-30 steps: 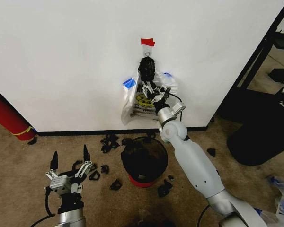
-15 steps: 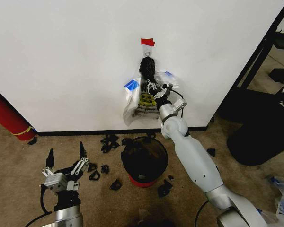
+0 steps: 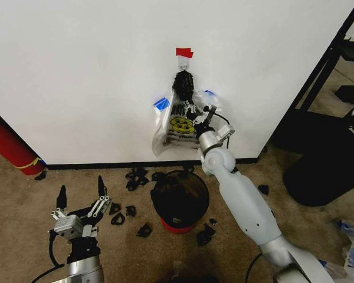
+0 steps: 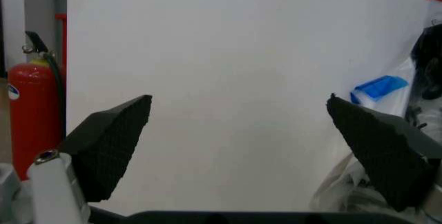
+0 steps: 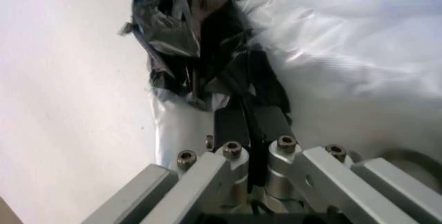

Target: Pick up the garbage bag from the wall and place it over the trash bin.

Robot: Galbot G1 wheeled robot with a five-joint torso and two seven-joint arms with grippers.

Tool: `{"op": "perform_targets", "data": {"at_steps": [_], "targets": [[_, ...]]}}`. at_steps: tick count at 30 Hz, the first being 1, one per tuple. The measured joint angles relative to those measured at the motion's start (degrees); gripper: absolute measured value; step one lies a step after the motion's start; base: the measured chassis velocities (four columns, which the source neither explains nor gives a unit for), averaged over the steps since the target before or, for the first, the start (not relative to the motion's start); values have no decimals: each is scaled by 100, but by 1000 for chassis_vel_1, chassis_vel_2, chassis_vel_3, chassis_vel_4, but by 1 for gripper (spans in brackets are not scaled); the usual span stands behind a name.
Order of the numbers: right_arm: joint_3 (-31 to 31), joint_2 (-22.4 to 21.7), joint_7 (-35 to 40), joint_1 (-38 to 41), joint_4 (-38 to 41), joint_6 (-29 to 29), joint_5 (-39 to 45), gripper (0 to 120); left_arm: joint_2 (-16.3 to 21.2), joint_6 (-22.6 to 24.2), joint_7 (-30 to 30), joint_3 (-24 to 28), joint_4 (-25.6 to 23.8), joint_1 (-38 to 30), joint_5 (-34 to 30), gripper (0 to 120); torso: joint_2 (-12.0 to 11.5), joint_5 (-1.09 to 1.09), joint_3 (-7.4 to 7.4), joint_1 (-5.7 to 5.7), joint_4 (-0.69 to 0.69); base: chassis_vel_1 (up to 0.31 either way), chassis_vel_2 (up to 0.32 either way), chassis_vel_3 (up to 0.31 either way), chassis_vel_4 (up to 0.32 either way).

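Right now the right gripper (image 3: 196, 113) is pinching shut on the garbage bag (image 3: 176, 127), just under the black knot (image 3: 183, 85). That bag is hanging long and straight down the wall (image 3: 76, 76), right above the trash bin (image 3: 179, 200). Far off to the bin's left, the left gripper (image 3: 81, 196) is waiting well above the floor (image 3: 23, 200), fingers spread wide, holding nothing.

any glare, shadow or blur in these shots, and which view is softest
Head view: even lighting, sharp, a faint shadow on the plain white wall behind the crinkly translucent garbage bag. Left wrist view: soft overall, the open left gripper fingers near and dark. Right wrist view: softest, the shut right gripper and bag plastic very close, white highlights on the folds.
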Motion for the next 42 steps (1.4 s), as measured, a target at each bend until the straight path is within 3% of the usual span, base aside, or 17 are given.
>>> {"op": "perform_targets", "data": {"at_steps": [28, 42], "targets": [[590, -446, -229, -2406, 1869, 164, -1120, 0, 73, -1, -4, 155, 149, -46, 17, 100, 0, 1, 0, 0, 0, 0, 0, 0, 0], [1101, -567, -587, -4300, 3077, 609, -2073, 0, 177, 20, 2, 242, 159, -63, 19, 100, 0, 0, -1, -1, 0, 0, 0, 0, 0]]}}
